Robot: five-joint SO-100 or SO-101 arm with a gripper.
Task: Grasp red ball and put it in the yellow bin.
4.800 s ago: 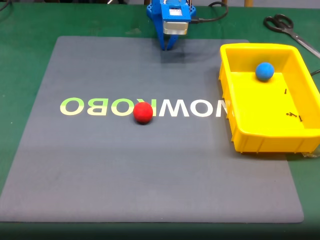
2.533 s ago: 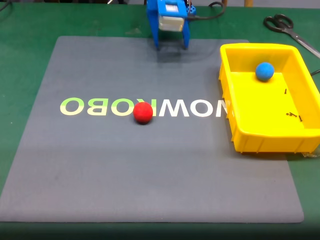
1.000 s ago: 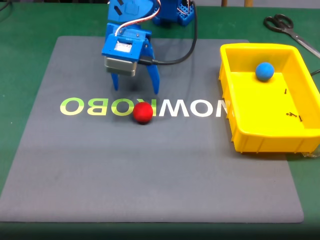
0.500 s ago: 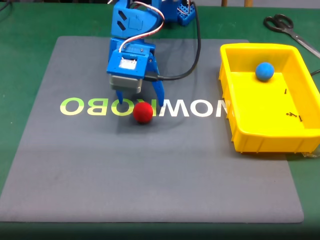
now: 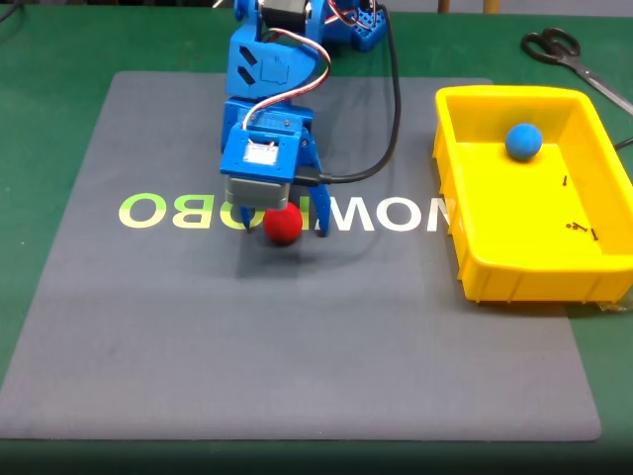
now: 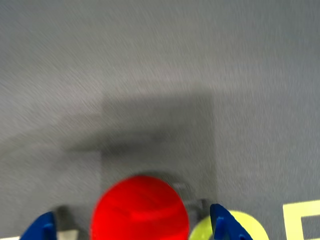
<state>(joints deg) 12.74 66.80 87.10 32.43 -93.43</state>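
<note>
Fixed view: blue arm reaches from the far edge of the table down over the grey mat. Claw is low over the mat's lettering, spread open, one finger on each side of the red ball. One finger stands just right of the ball; the other is mostly hidden under the claw body, only its tip showing left of the ball. Whether either finger touches the ball cannot be told from here.

Ball sits on the mat, on the lettering, about mid-mat and well left of the yellow bin. Its upper part is covered by the claw body (grey servo block facing the camera).

Bin rests at the mat's right edge. Inside it: a blue ball toward the far side, plus a few small dark specks on the floor, too small to identify. Scissors lie on the green table beyond the bin, far right. A black cable loops from the claw up to the arm base.

Wrist view: ball fills the lower centre, blurred. Blue fingertips show at the lower left and lower right corners, with a visible gap of mat between each tip and the ball. A square shadow lies on the mat beyond the ball.
</note>
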